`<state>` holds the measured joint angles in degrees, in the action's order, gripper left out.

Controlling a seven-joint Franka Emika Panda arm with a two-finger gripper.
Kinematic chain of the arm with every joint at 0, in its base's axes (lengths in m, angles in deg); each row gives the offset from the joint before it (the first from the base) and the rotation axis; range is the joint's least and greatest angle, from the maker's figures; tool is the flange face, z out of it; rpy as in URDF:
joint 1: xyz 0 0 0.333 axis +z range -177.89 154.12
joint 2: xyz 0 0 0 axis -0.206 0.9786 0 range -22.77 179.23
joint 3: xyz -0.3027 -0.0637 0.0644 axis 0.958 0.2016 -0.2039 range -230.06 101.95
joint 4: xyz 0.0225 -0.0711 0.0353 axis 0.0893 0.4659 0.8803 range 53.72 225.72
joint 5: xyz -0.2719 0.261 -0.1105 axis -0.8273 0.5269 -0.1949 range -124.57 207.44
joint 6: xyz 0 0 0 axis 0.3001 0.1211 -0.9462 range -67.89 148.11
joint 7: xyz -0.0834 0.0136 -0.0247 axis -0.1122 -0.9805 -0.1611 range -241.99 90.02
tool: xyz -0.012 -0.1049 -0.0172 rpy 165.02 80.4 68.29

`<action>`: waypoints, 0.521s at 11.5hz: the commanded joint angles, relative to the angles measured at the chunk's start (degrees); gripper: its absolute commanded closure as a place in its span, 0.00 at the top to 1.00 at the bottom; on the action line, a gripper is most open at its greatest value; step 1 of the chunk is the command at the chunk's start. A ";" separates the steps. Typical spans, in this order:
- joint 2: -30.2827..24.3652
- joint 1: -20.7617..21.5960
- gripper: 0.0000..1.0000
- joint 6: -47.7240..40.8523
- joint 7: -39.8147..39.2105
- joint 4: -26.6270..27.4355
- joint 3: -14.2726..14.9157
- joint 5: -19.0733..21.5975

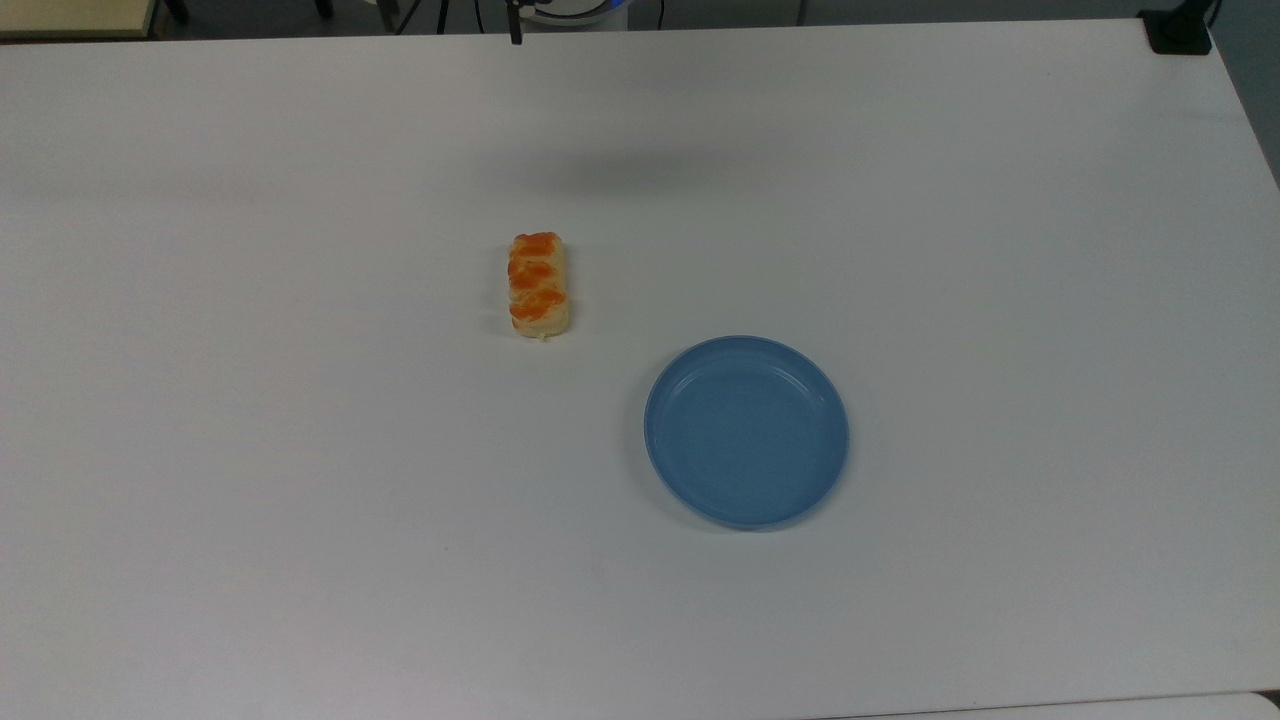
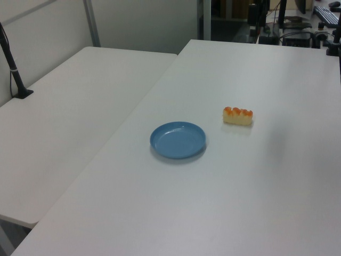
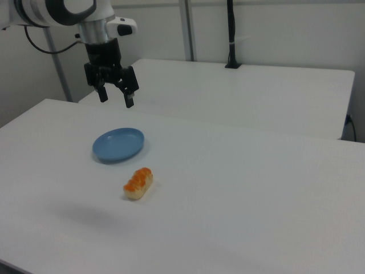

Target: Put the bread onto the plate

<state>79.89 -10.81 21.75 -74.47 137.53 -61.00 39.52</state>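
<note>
the gripper (image 3: 116, 97) hung high with fingers (image 3: 129, 96) spread wide and empty, ready for a grasp. the bread (image 3: 138, 182) lay on the table (image 3: 239, 188) well below them, just beside the bare plate (image 3: 118, 144).

No readable text, labels or numbers.

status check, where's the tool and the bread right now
Tool open, high above the table, holding nothing. Bread on the table, apart from the plate, plate bare. Nothing between them.
</note>
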 commanded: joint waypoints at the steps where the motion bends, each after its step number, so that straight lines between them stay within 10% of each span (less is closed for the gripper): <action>1: -0.60 1.29 1.00 0.48 -0.37 1.31 0.37 -0.55; 6: -0.34 1.47 1.00 0.31 -0.19 1.58 0.29 -0.46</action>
<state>80.16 -10.40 21.75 -74.47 137.75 -61.16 39.35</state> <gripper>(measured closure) 0.000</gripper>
